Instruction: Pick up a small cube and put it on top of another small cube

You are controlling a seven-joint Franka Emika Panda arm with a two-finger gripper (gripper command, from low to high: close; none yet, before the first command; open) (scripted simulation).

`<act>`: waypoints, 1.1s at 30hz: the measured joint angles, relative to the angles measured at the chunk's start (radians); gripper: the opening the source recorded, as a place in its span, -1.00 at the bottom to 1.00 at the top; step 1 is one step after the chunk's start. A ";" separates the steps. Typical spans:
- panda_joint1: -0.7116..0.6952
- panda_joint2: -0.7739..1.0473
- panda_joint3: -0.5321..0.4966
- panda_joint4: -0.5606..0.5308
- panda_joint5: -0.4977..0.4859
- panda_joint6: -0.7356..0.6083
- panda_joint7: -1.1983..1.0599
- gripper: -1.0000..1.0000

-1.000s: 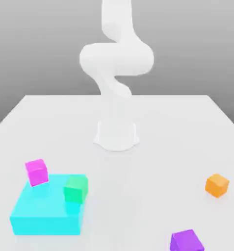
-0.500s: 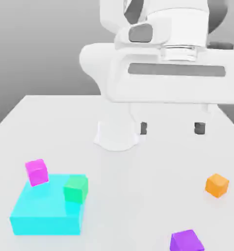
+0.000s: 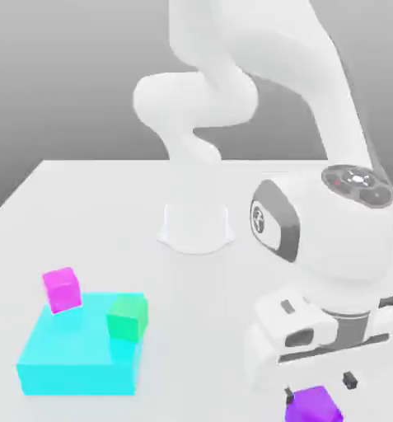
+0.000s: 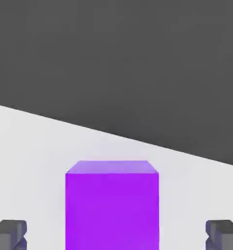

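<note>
Straddling the smooth violet cube, wide-spread blocky tool fingertips.

matt violet-purple cube, smooth white table

No readable text, labels, brands, numbers or signs on anything.

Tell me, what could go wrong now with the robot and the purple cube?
The pincer is open right above the purple cube, not yet around it. If it comes down off-centre, a fingertip might knock the cube away. The cube also sits near the table edge in the exterior view, so a nudge might push it off.
</note>
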 joint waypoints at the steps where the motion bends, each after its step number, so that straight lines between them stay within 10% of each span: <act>1: 0.005 0.019 -0.006 0.004 -0.005 0.015 0.004 -1.00; 12: -0.022 -0.109 0.030 -0.024 0.038 -0.085 -0.028 -1.00; 33: -0.323 -0.659 -0.224 -0.457 0.157 -0.193 -0.129 -1.00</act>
